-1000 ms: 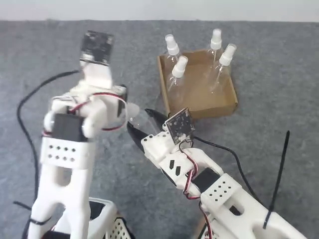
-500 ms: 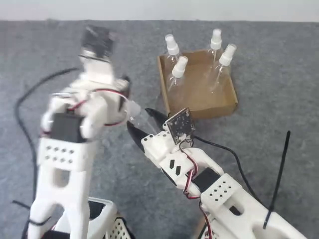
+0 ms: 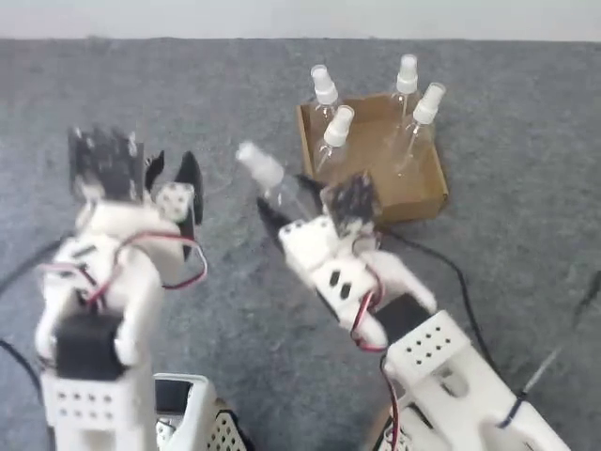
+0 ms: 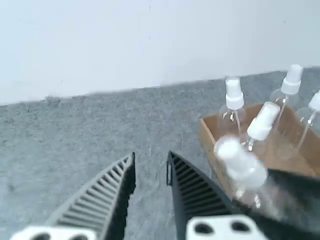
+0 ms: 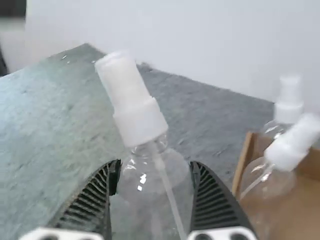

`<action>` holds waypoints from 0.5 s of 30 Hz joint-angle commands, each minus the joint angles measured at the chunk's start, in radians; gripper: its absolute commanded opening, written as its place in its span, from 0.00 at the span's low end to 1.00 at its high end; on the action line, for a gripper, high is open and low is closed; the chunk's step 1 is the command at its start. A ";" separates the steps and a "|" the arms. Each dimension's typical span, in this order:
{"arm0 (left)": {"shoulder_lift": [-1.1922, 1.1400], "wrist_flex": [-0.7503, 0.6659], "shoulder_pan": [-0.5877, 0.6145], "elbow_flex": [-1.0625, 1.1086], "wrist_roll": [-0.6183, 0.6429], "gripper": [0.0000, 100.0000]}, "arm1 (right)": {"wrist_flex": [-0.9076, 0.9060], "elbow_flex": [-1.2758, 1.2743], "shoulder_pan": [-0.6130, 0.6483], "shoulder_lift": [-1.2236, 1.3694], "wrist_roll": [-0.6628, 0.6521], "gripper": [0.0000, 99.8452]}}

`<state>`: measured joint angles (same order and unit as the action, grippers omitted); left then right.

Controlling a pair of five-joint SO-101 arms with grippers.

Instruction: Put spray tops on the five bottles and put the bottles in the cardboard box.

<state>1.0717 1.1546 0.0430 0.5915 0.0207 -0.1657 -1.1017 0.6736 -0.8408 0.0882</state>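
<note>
Four clear plastic bottles with white spray tops (image 3: 338, 127) already stand in the brown cardboard box (image 3: 413, 203), upper right of centre in the high view. The fifth capped clear bottle (image 3: 279, 191) is at centre frame, tilted and clamped between the right gripper (image 5: 152, 175) fingers. Only boxing it remains, I judge. The left gripper (image 3: 170, 169) fingers are parted, holding nothing.

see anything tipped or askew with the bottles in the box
Two of four capped bottles in the cardboard box lean rather than stand upright: the near-left bottle and the right-hand bottle. The fifth bottle is tilted in the right gripper. Nothing looks spilled.
</note>
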 commanded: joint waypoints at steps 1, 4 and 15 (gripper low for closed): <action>0.232 -0.169 -0.020 0.308 0.005 0.09 | -0.124 0.252 -0.064 -0.035 -0.025 0.01; 0.354 -0.230 -0.075 0.461 0.005 0.10 | -0.200 0.373 -0.087 -0.010 -0.025 0.01; 0.500 -0.307 -0.250 0.711 -0.003 0.25 | -0.421 0.697 -0.021 0.286 -0.017 0.01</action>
<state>1.5704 0.9198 -0.1964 1.2881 0.0192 -0.4956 -0.5524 0.5984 -0.5846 0.0821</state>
